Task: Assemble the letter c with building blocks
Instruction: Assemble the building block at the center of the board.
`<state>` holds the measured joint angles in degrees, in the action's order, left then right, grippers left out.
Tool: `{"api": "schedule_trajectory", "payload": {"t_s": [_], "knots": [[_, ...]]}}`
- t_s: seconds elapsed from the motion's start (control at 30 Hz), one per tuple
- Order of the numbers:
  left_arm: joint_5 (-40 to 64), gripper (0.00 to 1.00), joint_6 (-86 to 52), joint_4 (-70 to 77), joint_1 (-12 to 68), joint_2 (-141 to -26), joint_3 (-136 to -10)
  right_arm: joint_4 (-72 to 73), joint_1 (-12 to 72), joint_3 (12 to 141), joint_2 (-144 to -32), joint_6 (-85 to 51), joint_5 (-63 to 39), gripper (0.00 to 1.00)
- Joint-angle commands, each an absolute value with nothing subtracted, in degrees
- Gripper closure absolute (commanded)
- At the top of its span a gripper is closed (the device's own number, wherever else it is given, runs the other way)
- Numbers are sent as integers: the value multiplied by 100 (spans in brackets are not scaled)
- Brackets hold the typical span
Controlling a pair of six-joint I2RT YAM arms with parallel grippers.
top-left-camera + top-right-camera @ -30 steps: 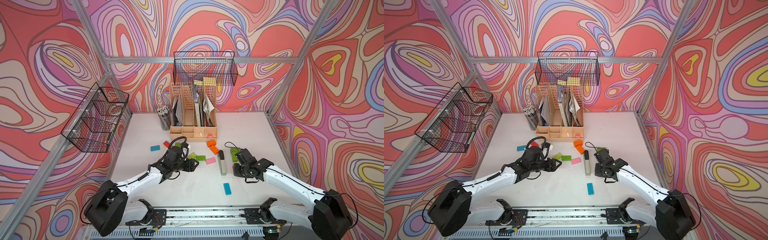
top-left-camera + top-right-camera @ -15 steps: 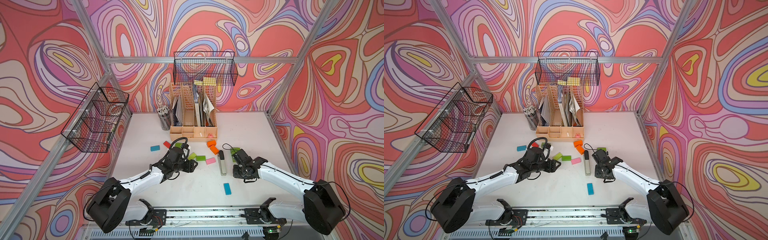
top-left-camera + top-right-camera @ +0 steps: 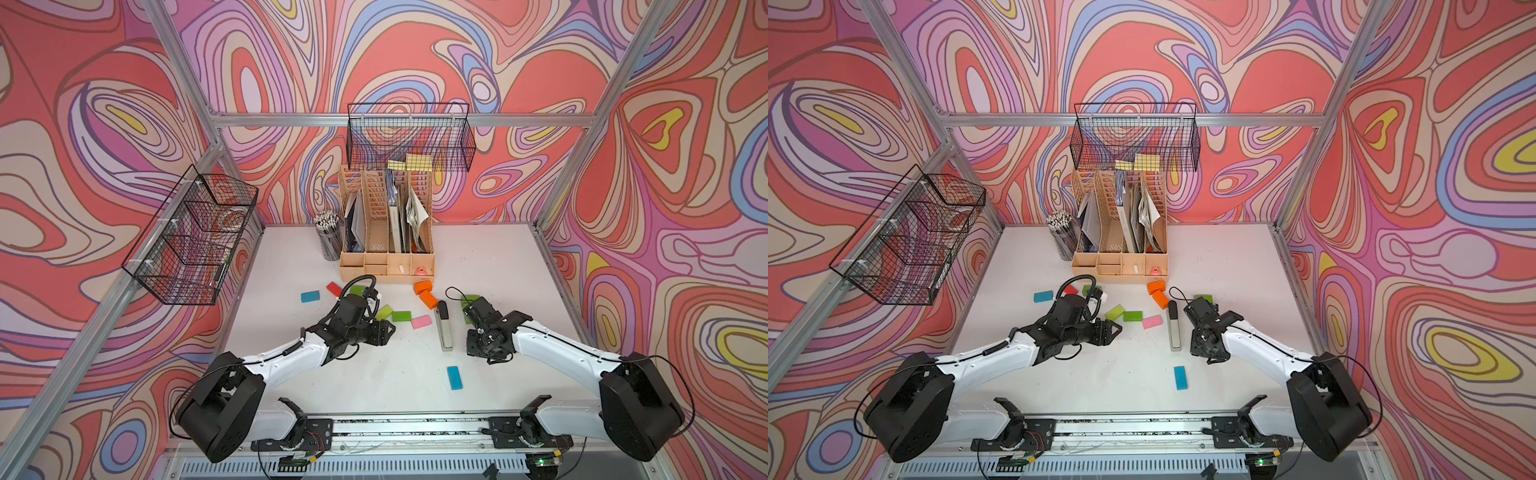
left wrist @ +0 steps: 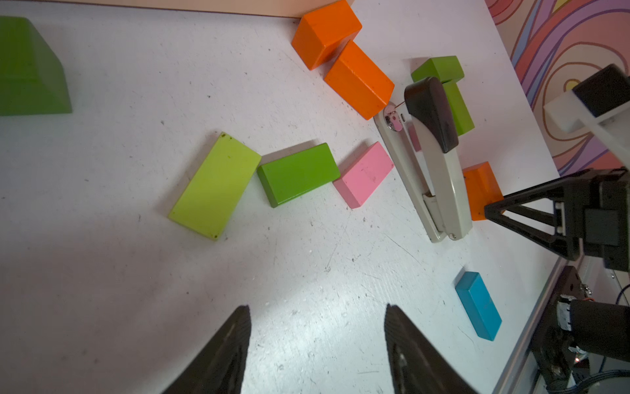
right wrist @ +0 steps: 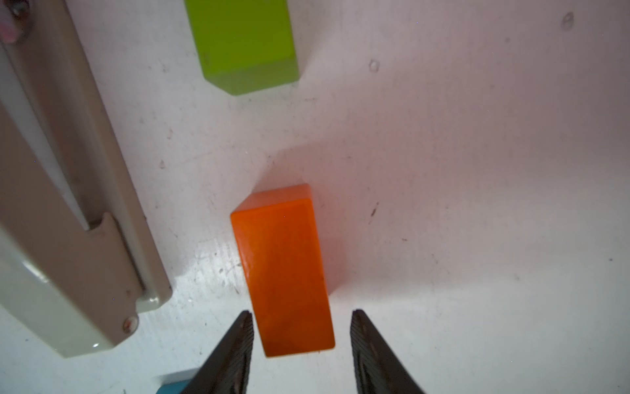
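Orange block (image 5: 283, 269) lying unheld between right gripper (image 5: 301, 312) jaws, parted. Left gripper (image 4: 316, 307) half-open, empty, over table (image 4: 102, 273). Lime block (image 4: 214, 186), green block (image 4: 298, 174), pink block (image 4: 364, 174) roughly lined up; letter c barely begun.

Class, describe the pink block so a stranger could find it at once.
Find the wooden desk organiser, then the silver stapler lying in front of it. Left of the stapler lies the pink block, ending a row with a green block and a lime block: the only pink one there.

Bldg blocks (image 4: 296, 174) lie flat, scattered, unassembled.
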<state>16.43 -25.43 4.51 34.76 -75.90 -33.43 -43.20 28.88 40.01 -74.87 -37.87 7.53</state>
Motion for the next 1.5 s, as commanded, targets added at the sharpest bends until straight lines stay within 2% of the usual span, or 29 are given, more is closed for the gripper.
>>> {"api": "schedule_trajectory", "payload": {"t_s": [0.0, 0.33, 0.43, 0.7, 0.93, 1.27, 1.47], "knots": [[1638, 35, -2421, 475, 3437, -7629, -3358, -4319, 2796, 4187, -7581, -3633, 744, 55], [1531, 35, -2382, 398, 3428, -7592, -3358, -4173, 2606, 4365, -8014, -3320, 577, 52], [1529, 35, -2377, 396, 3428, -7594, -3358, -4216, 2558, 4430, -8055, -3186, 583, 61], [1573, 35, -2353, 422, 3419, -7738, -3394, -4285, 2404, 4565, -8125, -2695, 566, 63], [1562, 35, -2345, 436, 3415, -7717, -3377, -4095, 2137, 4627, -8328, -2474, 199, 71], [1525, 35, -2298, 387, 3393, -7673, -3379, -4031, 2127, 4702, -8482, -2390, 113, 73], [1537, 35, -2299, 403, 3390, -7673, -3375, -3920, 2117, 4684, -8602, -2394, 201, 69]]}}
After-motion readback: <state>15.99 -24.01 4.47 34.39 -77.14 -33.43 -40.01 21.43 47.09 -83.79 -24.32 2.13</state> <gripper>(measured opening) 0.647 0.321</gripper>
